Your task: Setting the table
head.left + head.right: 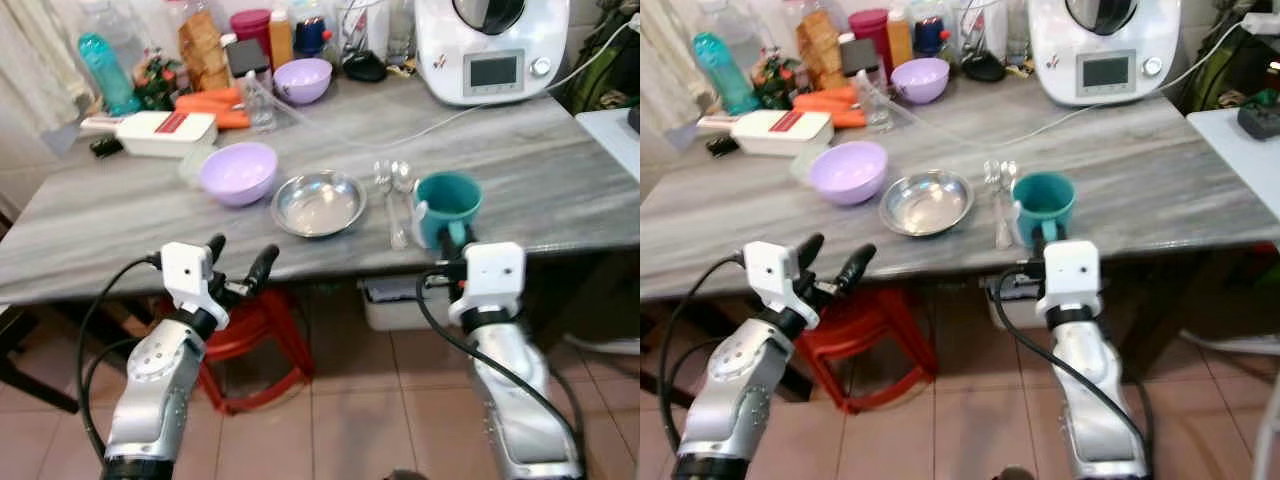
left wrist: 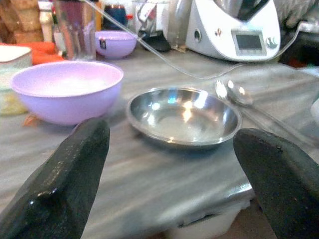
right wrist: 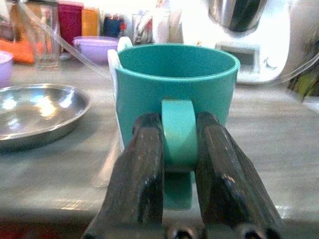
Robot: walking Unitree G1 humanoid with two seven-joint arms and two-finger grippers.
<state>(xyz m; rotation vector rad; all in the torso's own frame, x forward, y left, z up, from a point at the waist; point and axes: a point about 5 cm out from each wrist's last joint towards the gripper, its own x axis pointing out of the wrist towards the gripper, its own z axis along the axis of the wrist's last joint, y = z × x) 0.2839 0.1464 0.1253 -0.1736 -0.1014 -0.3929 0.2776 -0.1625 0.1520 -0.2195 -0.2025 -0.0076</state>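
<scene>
1. My right gripper (image 3: 178,144) has its two black fingers closed on the handle of the teal mug (image 1: 449,205). The mug is held upright in the air over the table's (image 1: 560,170) near edge, dead ahead at 12 o'clock from that claw, handle pointing back at 6 o'clock.
2. My left gripper (image 1: 240,264) hovers spread wide and empty, short of the edge. The steel bowl (image 1: 319,203) lies at its 1 o'clock.
3. Mug, steel bowl and lilac bowl (image 1: 238,172) look empty. Two spoons (image 1: 392,195) lie between steel bowl and mug, long axis running 12 to 6.
</scene>
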